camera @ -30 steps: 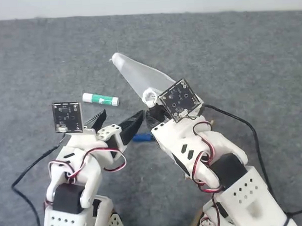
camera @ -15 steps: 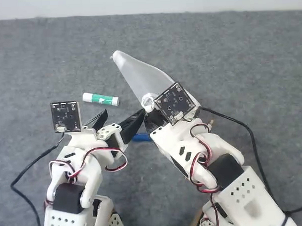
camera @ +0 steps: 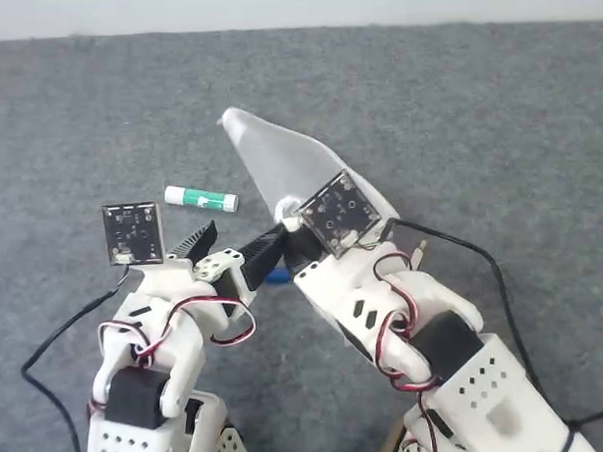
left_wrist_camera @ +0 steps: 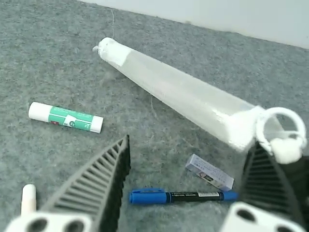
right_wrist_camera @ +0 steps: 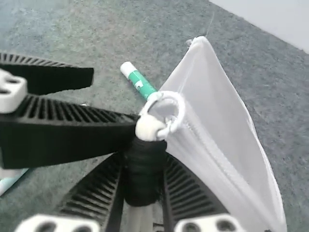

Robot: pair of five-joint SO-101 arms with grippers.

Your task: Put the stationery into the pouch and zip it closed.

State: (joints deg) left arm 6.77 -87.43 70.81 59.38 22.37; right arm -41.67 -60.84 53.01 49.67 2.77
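**A:** Nearest the arms, what is the left gripper doing?

**B:** The left gripper (left_wrist_camera: 189, 142) hangs well above the grey carpet (camera: 497, 107). Its jaws are spread wide with nothing between them. The blue marker (left_wrist_camera: 178, 196) lies flat on the carpet under the gap, crosswise to the fingers.

**A:** And the other arm?

**B:** The right gripper (right_wrist_camera: 143, 162) has its jaws pressed in on a black tab (right_wrist_camera: 142, 169) at the near end of the pouch (right_wrist_camera: 217, 116). A white ring (left_wrist_camera: 285, 112) with a bead sits right above that tab. One finger of the left gripper ends just beside the bead.

**A:** What lies beyond the marker?

**B:** A small eraser (left_wrist_camera: 209, 172) in a printed sleeve lies just past it, near the held end of the pouch but apart from it. Further off on the left arm's side lies the glue stick (left_wrist_camera: 65, 117), white with a green label. It is on its side, well apart from the marker.

**A:** So where is the pouch itself?

**B:** It is white and half see-through. It runs from the right gripper away from the arms, narrowing to its far corner. All three pieces of stationery lie outside it on the carpet. A zip line runs along its edge in the right wrist view, but I cannot tell whether it is open.
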